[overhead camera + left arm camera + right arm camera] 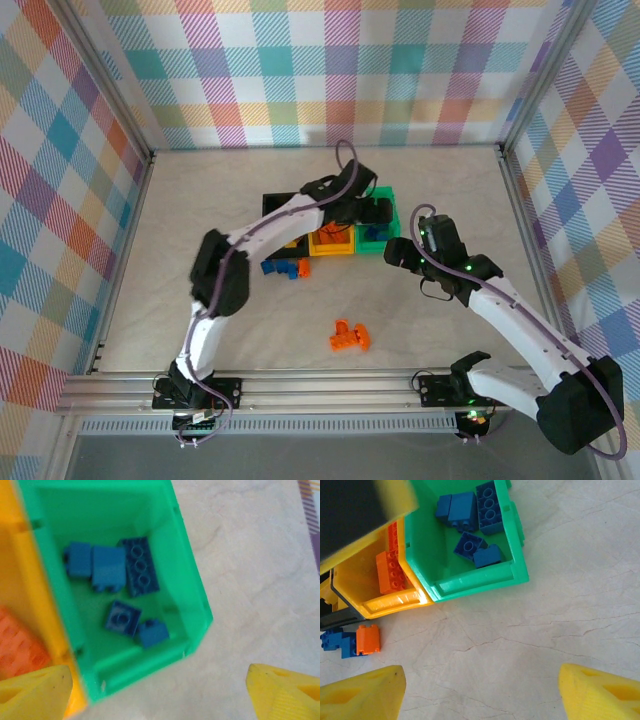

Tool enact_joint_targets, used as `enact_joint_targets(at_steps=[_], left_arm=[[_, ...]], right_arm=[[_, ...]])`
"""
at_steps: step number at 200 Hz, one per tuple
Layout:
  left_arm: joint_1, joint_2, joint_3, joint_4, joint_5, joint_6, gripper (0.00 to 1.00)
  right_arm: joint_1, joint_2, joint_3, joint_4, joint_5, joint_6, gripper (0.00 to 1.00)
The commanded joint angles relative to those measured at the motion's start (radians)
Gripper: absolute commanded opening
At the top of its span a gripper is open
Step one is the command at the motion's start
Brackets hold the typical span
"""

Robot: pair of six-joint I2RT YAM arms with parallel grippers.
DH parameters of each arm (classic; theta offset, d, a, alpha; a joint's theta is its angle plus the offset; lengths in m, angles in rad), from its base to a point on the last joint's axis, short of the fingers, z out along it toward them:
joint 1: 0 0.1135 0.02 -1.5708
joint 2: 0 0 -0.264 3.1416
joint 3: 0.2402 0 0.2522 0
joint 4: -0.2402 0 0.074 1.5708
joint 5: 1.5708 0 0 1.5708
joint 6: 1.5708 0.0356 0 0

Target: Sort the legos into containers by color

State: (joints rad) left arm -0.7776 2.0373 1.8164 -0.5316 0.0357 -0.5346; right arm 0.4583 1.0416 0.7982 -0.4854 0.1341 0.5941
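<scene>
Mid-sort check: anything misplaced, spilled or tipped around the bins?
Nothing stands out. The green bin holds only blue bricks; the yellow-orange bin shows orange bricks. The loose blue and orange bricks beside the bins and the separate orange pile are simply unsorted.

Surface (250, 330): pale, marbled, flat | far centre, three bins in a row, side by side: black bin (272, 203), yellow-orange bin (330, 252), green bin (372, 246) | just in front of black and yellow-orange bins: blue bricks (272, 267), one orange brick (302, 268) touching them | well apart, toward near edge: orange brick cluster (349, 336)
</scene>
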Motion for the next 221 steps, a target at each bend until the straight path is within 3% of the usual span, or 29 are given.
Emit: enact_joint_targets(at_steps=[1, 48, 83, 123, 164, 180, 221], left_arm=[[-0.008, -0.235, -0.239, 0.117, -0.046, -0.018, 0.90], [0.035, -0.559, -0.752, 0.065, -0.158, -0.029, 0.80], [0.142, -0.676, -0.968, 0.078, -0.149, -0.045, 0.72], [0.170, -0.658, -1.022, 0.158, -0.151, -0.021, 0.87], [0.173, -0.574, -1.000, 0.282, -0.086, -0.006, 0.88], [0.173, -0.529, -0.974, 0.286, -0.088, -0.010, 0.87], [0.176, -0.449, -0.947, 0.305, -0.130, -0.020, 0.73]], right_arm=[[-0.004, 0.014, -0.014, 0.039, -0.027, -0.005, 0.80], [-0.004, 0.040, -0.019, 0.078, -0.050, 0.007, 0.80], [-0.004, 0.066, -0.018, 0.103, -0.070, 0.019, 0.80], [-0.004, 0.069, -0.013, 0.100, -0.069, 0.018, 0.80], [-0.004, 0.060, -0.015, 0.088, -0.064, 0.015, 0.80], [-0.004, 0.056, -0.017, 0.084, -0.059, 0.014, 0.80], [-0.004, 0.046, -0.017, 0.084, -0.059, 0.013, 0.80]])
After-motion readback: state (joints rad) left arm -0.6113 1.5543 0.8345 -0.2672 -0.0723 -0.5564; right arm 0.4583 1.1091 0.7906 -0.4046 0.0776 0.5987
